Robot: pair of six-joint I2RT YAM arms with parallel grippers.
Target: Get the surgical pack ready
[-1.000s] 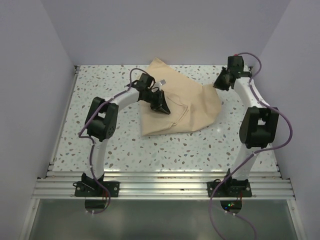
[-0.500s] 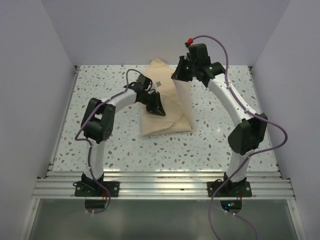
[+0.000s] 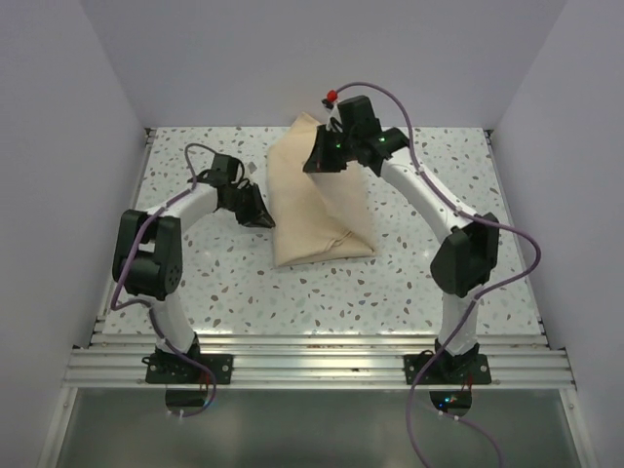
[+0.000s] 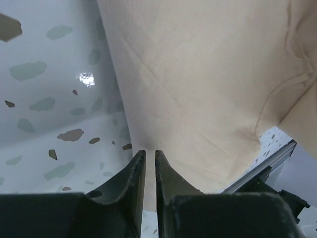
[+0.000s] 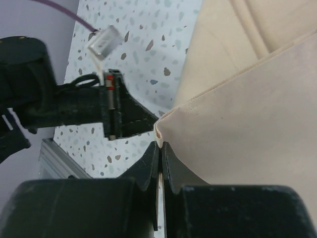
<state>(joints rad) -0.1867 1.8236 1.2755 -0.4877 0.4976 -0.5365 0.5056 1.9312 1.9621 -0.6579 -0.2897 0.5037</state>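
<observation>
Tan-beige wrap sheet (image 3: 322, 219) lies folded into a bundle at the middle of the speckled table (image 3: 419, 278). The right gripper (image 5: 159, 148) is clamped on a folded edge of it, over the bundle's far end. The left gripper (image 4: 147, 154) sits low at the bundle's left side, jaws a narrow slit apart, tips right at the cloth.

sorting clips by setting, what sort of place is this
Probably a lab robot test cell, not an operating room: a speckled tabletop boxed in by plain walls, an aluminium rail along the near edge, and a tan wrap sheet as the workpiece.
</observation>
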